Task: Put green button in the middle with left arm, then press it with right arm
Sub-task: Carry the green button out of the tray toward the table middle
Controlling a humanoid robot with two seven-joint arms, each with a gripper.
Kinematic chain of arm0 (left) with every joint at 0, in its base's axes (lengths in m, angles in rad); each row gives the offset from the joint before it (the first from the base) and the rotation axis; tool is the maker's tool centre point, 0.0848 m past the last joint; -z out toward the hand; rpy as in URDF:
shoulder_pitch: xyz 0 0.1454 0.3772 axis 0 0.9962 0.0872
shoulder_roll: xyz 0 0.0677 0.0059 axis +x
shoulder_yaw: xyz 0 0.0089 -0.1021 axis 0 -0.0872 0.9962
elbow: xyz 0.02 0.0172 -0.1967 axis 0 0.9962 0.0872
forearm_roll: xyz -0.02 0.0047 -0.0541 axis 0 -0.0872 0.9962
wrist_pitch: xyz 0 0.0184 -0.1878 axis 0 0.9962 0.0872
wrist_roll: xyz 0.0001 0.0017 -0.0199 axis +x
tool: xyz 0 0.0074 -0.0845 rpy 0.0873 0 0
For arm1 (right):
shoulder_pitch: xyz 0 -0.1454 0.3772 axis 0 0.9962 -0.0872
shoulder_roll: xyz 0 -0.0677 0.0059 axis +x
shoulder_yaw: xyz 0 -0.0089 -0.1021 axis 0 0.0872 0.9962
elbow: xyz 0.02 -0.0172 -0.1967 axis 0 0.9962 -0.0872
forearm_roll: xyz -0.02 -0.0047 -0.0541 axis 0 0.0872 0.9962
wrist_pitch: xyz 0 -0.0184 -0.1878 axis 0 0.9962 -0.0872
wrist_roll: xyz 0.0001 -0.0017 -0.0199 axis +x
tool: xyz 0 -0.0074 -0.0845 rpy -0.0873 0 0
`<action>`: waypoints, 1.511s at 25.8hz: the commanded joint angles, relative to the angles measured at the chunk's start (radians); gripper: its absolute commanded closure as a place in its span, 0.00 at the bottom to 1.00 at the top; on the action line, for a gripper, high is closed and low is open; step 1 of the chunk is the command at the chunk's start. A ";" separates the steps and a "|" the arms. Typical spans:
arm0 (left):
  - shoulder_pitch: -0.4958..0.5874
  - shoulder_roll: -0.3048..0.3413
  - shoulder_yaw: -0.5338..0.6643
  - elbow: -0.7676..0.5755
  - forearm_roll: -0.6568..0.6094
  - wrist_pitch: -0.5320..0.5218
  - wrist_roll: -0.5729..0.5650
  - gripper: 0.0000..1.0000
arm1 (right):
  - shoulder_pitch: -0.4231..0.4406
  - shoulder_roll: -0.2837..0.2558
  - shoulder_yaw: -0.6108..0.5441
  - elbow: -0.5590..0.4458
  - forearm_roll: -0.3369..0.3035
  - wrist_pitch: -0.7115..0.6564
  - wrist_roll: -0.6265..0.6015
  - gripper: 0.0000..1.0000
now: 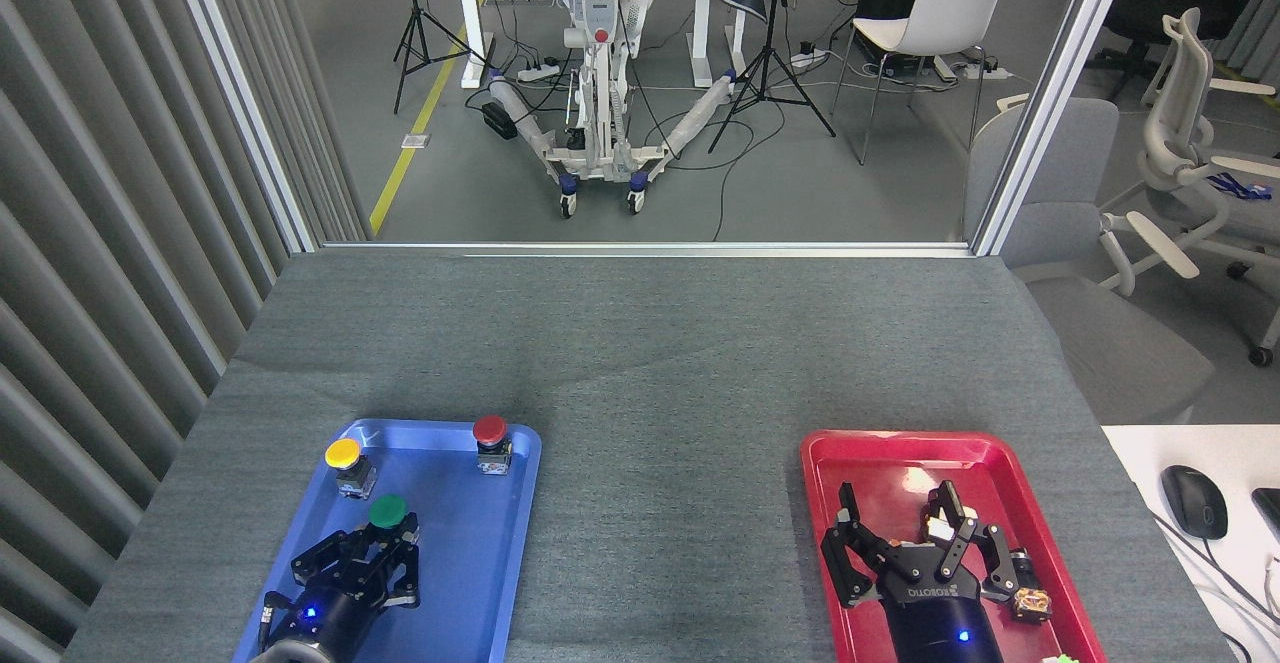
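Three push-buttons stand in the blue tray [500, 543] at the left of the grey table [640, 343]: one yellow button [343, 454] at the far left corner, one red button [489, 430] at the far right corner, and one green button [387, 511] nearer the robot. Two trays lie on the table, the blue one and a red tray [860, 463] at the right, well apart, with the bare middle [665, 523] between them.

The green button has a round dark-green cap; its base is hidden between the fingers of the left gripper [384, 543], which are drawn in close around it just under the cap. The button sits inside the blue tray.

The right gripper [905, 533] hangs over the red tray with its fingers spread; the small pale part beside one finger looks apart from it. White lettering on the gripper's body reads, upside down, "ROBOTIQ". A small gold-and-black item [1030, 603] lies in the tray to its right. A mouse [1194, 501] rests on a white desk [1140, 453] beyond the table.
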 commanded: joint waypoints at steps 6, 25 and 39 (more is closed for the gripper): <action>-0.127 -0.118 -0.211 -0.092 -0.101 -0.094 0.063 1.00 | 0.000 0.002 -0.001 0.001 0.002 0.000 0.000 0.00; -0.323 -0.305 -0.432 0.305 -0.142 -0.253 0.046 1.00 | -0.003 0.014 0.023 0.004 0.020 0.034 0.039 0.00; -0.300 -0.298 -0.432 0.305 -0.139 -0.223 0.051 0.92 | -0.009 0.029 0.059 0.004 0.025 0.037 0.047 0.01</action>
